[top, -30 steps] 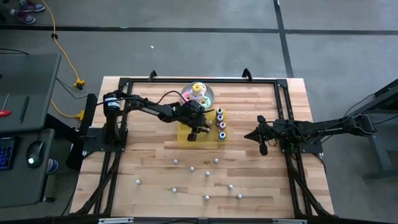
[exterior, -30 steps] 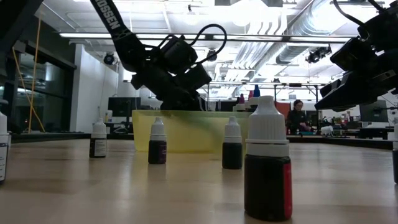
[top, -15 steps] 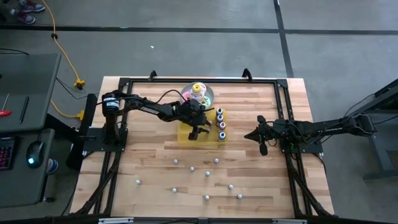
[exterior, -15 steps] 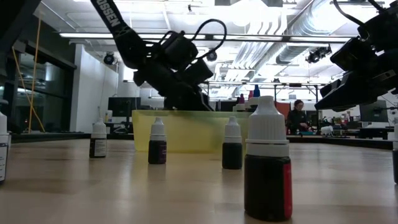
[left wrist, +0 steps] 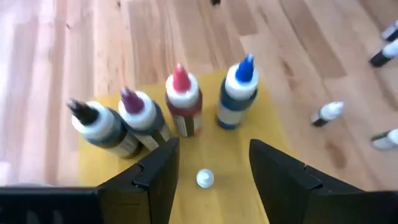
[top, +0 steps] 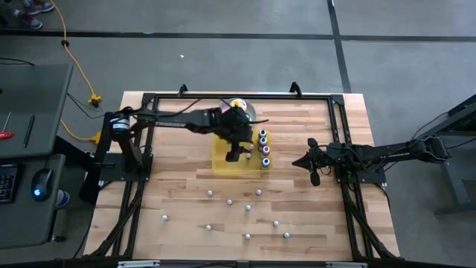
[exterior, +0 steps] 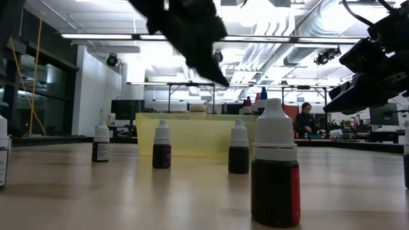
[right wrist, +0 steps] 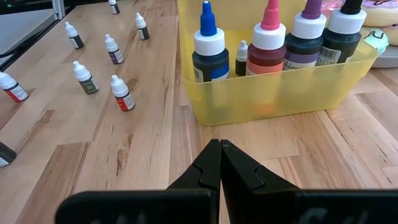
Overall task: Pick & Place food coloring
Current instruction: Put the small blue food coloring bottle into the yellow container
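Observation:
The food coloring is a set of tiny pale-capped bottles. Several stand scattered on the near half of the table (top: 248,208), (exterior: 275,166), (right wrist: 122,93). One tiny bottle (left wrist: 204,178) stands on the floor of the yellow tray (top: 223,162), and the right wrist view shows it too (right wrist: 242,59). Beside it stand several larger bottles with coloured tips (left wrist: 183,102). My left gripper (left wrist: 214,146) hangs open above the tray (top: 234,154), straight over that tiny bottle, touching nothing. My right gripper (right wrist: 219,155) is shut and waits to the right of the tray (top: 299,161).
A stack of pastel ring toys on a round plate (top: 236,110) stands just beyond the tray's far side. The larger bottles fill the tray's right part (top: 263,147). Dark frame rails (top: 141,164) run along the table's sides. Bare wood (top: 178,186) lies left of the scattered bottles.
My left gripper has risen from low inside the yellow tray to well above its rim, and the arm has swung a little toward the table's far edge. The tiny bottles on the table and my right arm have kept still.

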